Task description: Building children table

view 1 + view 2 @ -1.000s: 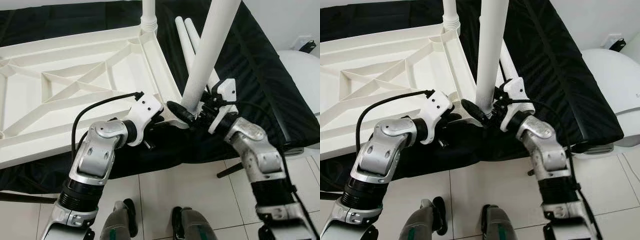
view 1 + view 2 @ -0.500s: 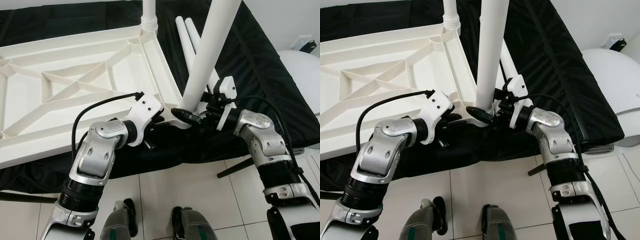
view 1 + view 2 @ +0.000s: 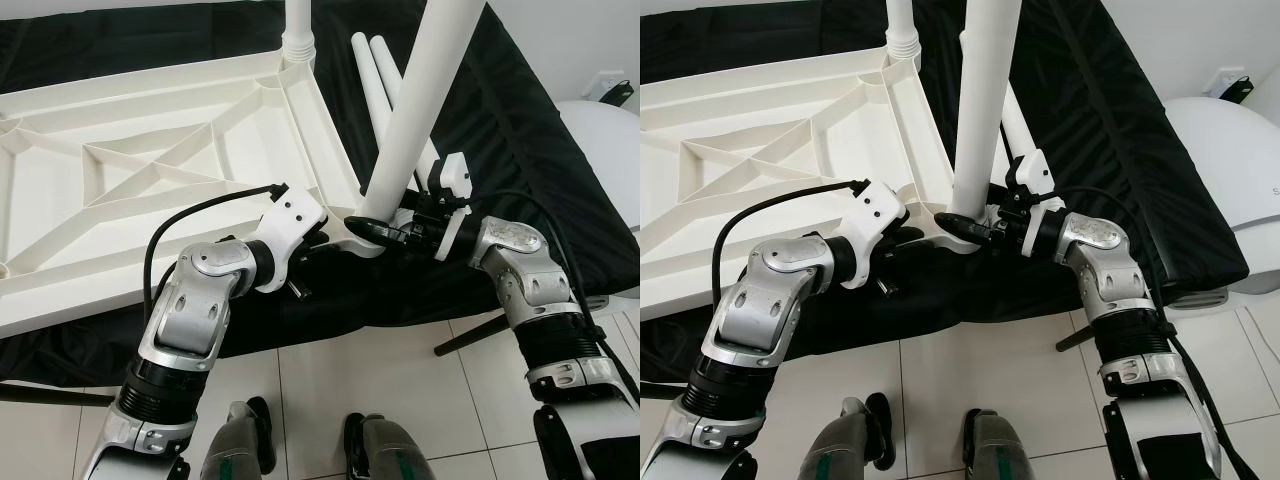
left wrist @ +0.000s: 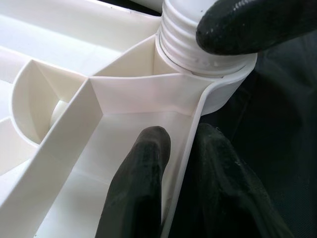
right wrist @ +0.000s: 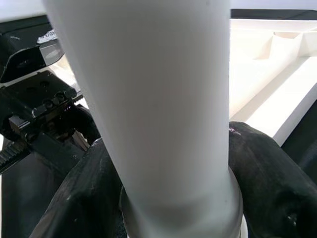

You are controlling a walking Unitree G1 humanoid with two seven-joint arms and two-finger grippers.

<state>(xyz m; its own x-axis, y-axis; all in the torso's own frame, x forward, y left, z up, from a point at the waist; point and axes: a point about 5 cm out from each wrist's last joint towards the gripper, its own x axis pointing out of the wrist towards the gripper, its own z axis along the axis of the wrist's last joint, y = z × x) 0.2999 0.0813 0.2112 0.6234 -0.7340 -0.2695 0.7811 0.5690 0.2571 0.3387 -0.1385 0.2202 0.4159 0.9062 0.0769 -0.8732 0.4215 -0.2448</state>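
Two loose white plastic legs (image 3: 372, 70) lie on the black cloth (image 3: 500, 130) at upper centre. The right gripper (image 3: 385, 228) clamps the upright white tubular leg (image 3: 415, 110) at the upturned white ribbed tabletop's (image 3: 150, 170) corner; the left gripper (image 4: 166, 163) pinches that tabletop's rim.

Two silver arms with black ribbed wrist joints, white camera housings, looping black cables and glossy black-fingered pincers.

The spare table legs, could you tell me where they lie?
The two spare legs lie on the black cloth, right of the upturned tabletop.
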